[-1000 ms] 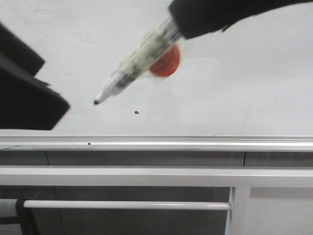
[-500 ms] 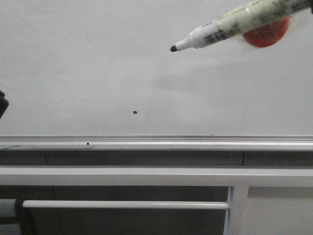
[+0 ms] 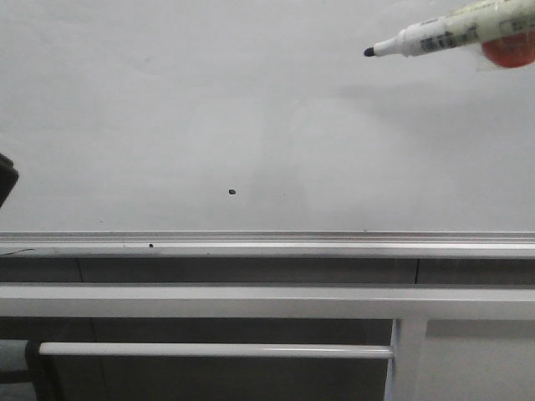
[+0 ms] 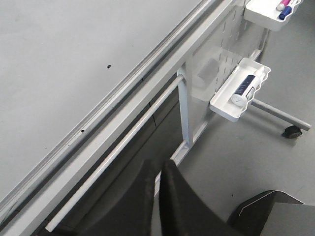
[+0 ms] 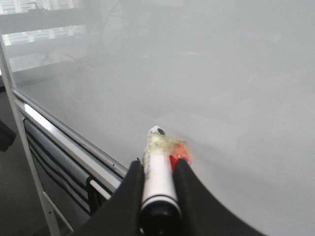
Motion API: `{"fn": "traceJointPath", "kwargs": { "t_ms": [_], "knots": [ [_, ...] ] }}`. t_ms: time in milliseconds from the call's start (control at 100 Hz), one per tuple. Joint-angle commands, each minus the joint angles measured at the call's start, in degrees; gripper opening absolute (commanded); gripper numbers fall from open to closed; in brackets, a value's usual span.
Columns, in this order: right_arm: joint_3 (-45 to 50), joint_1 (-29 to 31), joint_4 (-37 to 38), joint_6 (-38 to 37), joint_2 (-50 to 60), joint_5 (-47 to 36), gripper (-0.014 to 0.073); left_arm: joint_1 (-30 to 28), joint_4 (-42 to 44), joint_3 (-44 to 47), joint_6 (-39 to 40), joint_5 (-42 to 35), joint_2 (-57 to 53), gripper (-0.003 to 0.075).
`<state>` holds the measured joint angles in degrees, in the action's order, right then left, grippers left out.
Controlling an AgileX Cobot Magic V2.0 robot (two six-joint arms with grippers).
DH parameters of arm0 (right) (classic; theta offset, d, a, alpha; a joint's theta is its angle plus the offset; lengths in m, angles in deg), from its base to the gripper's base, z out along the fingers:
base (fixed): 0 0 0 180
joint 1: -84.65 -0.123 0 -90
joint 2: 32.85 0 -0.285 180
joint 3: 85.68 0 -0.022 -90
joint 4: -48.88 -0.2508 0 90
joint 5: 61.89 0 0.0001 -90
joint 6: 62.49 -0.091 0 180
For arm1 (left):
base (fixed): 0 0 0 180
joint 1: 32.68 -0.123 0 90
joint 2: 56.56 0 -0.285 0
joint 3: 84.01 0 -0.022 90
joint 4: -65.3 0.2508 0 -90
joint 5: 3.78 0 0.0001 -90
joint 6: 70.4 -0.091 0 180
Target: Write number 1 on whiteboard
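The whiteboard (image 3: 167,109) fills the upper front view above its silver bottom rail (image 3: 267,244). No number 1 stroke shows on it, only a small black dot (image 3: 231,192). My right gripper (image 5: 158,166) is shut on a white marker (image 5: 157,172) with yellowish tape and a red piece (image 5: 178,151). In the front view the marker (image 3: 443,35) enters from the upper right, its black tip (image 3: 368,52) pointing left. I cannot tell whether the tip touches the board. My left gripper (image 4: 160,169) is shut and empty, low beside the board's frame.
Grey metal bars (image 3: 209,301) run below the rail. A white side tray (image 4: 239,88) holds a bottle-like thing, and another tray (image 4: 275,12) holds markers. A caster wheel (image 4: 293,132) stands on the floor. A dark part of the left arm (image 3: 5,180) shows at the left edge.
The marker has moved up and to the right, from the board's middle to the upper right corner. The left arm has drawn back to the left edge.
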<state>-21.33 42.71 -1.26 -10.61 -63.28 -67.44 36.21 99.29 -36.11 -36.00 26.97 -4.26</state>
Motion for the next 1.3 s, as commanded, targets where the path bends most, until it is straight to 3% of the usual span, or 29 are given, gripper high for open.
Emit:
{"fn": "traceJointPath", "kwargs": {
  "t_ms": [0,330,1290],
  "knots": [
    [-1.5,0.1,-0.2,0.0,-0.2,-4.5,-0.0044,0.4,1.0,-1.5,0.3,-3.0,-0.1,-0.0003],
    [-1.5,0.1,-0.3,0.0,-0.8,-8.2,-0.0044,0.4,2.3,-1.3,0.3,-3.0,0.0,-0.0003],
    [-3.4,0.1,-0.4,0.0,-17.9,-14.7,-0.0044,0.4,2.2,-1.0,0.3,-3.0,0.0,-0.0003]
  ]
}}
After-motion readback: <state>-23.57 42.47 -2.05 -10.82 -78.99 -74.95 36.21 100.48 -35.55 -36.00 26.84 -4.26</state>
